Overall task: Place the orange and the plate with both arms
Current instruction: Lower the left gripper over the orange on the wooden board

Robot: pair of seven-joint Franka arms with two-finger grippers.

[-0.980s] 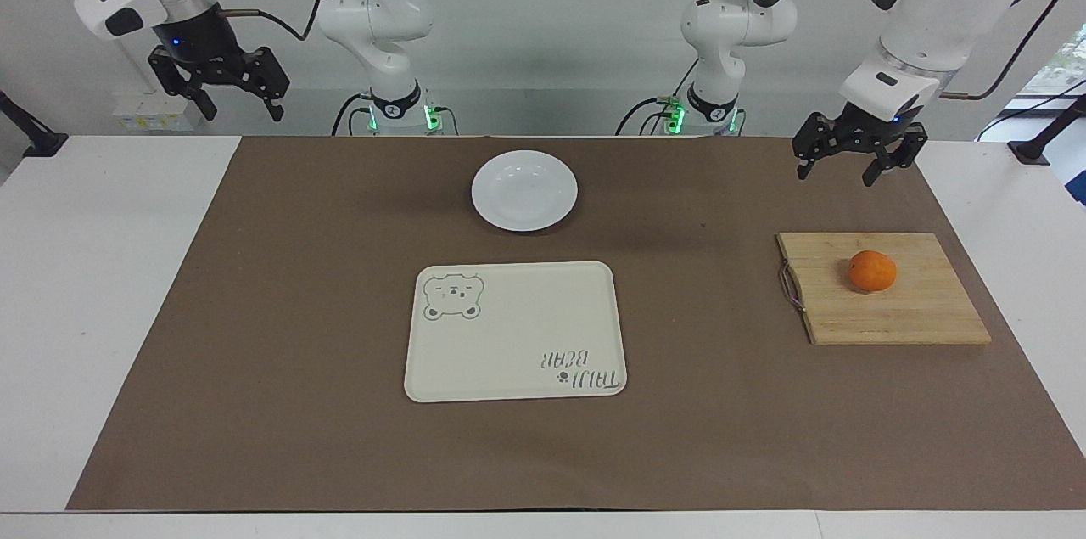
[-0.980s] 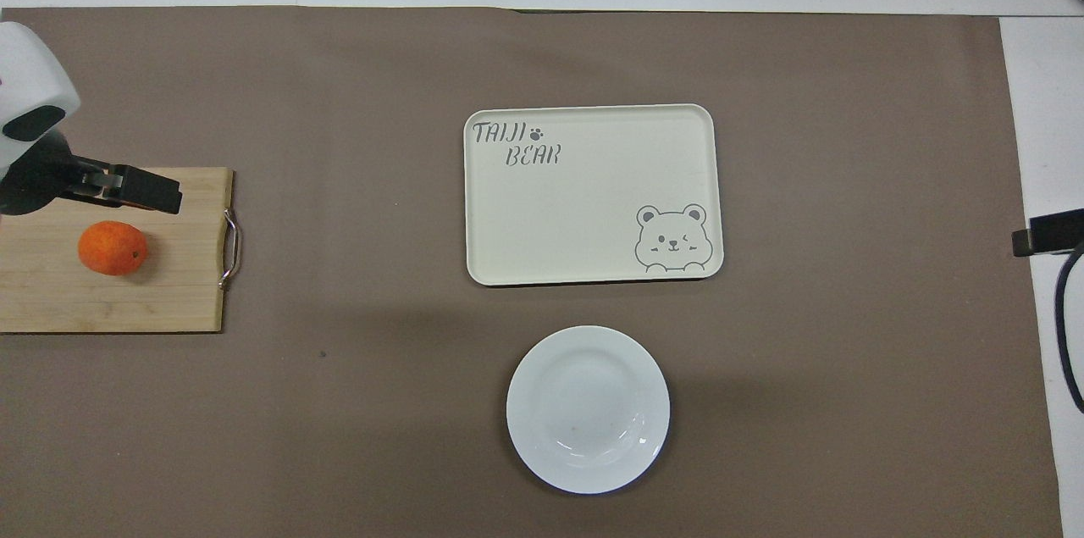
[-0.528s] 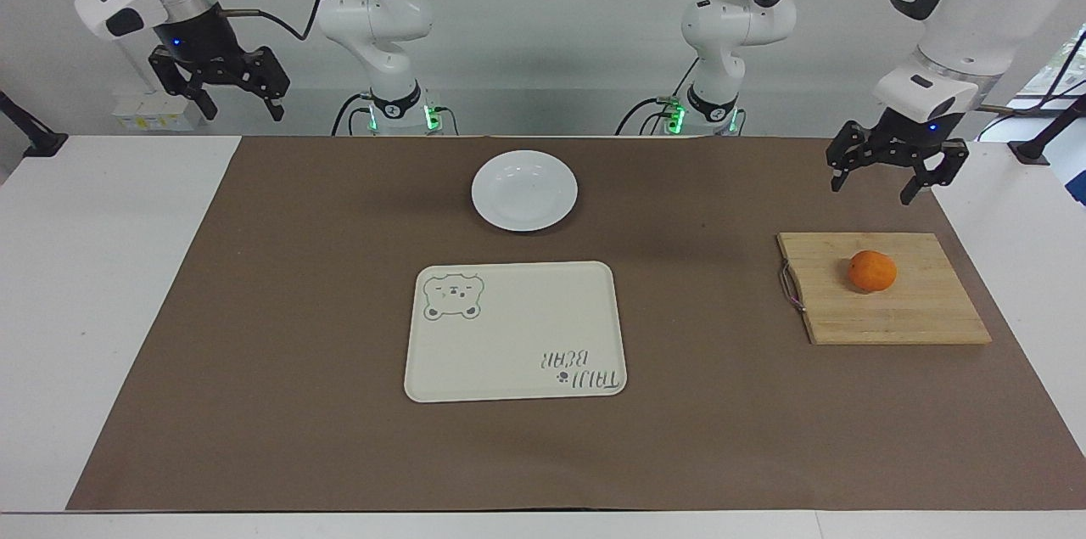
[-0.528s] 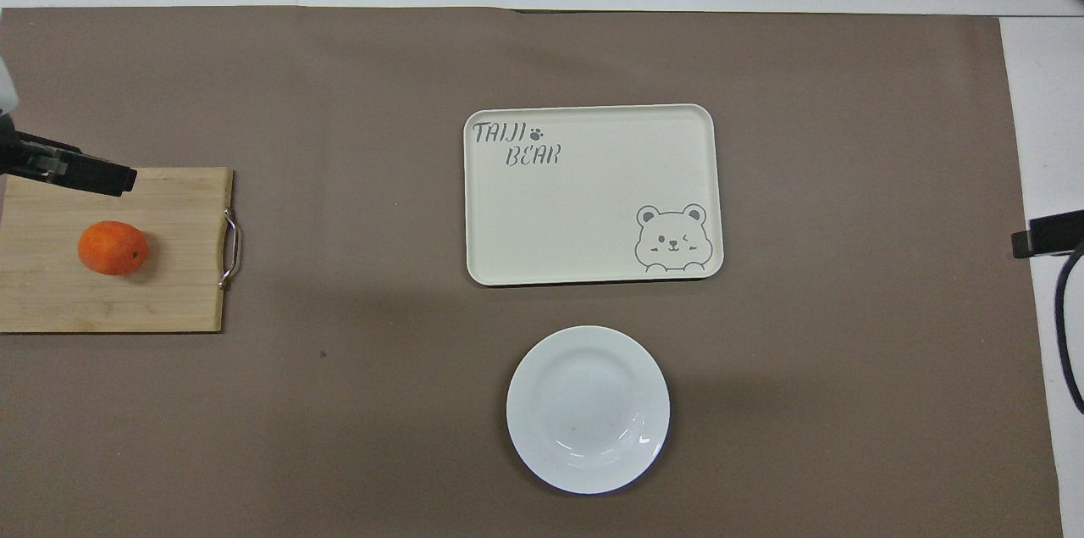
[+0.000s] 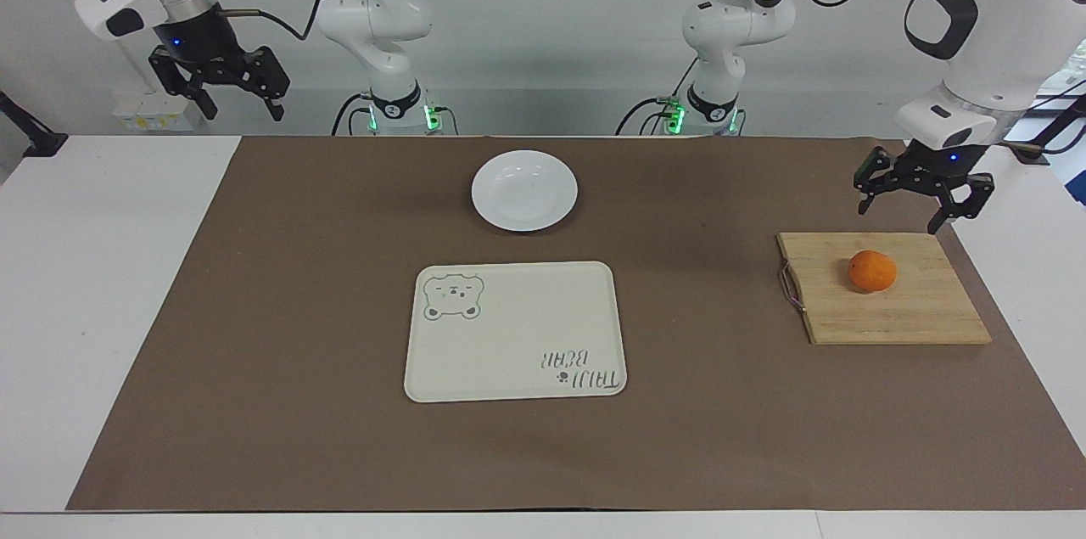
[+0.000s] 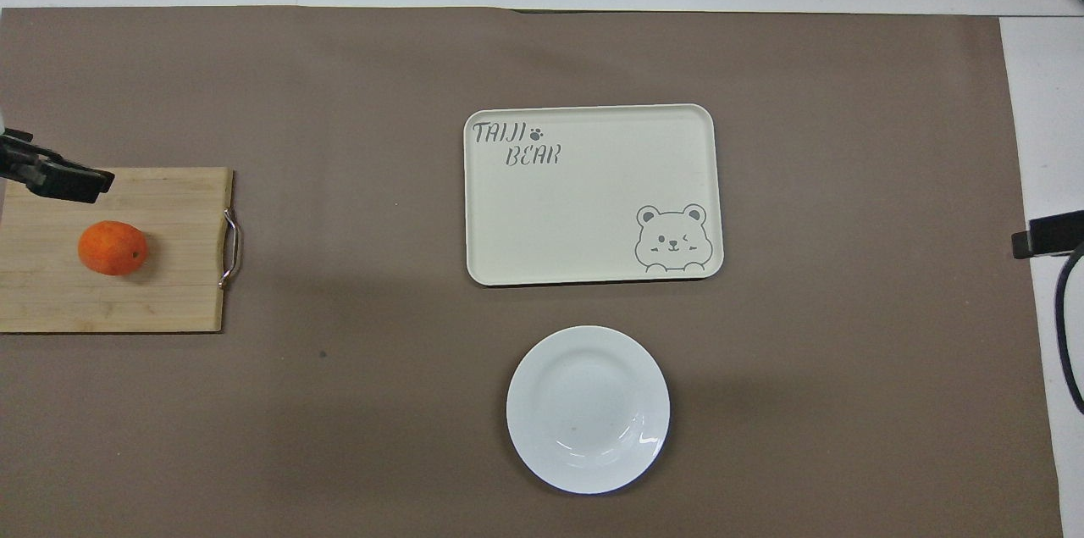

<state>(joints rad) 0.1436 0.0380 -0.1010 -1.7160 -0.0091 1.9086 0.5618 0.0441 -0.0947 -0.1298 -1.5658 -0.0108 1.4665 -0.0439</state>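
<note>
Your left gripper [image 5: 922, 204] dropped, fingers wide, toward the cutting board [image 5: 882, 314]; orange [image 5: 872, 271] looked firm, rollable — pinch its middle.

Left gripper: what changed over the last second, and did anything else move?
The left gripper, open and empty, travelled toward the left arm's end of the table and came lower; it now hangs over the cutting board's edge farthest from the robots, beyond the orange. Nothing was grasped or released. The right gripper waits, raised and open. Orange, board, plate and tray have not moved.
</note>
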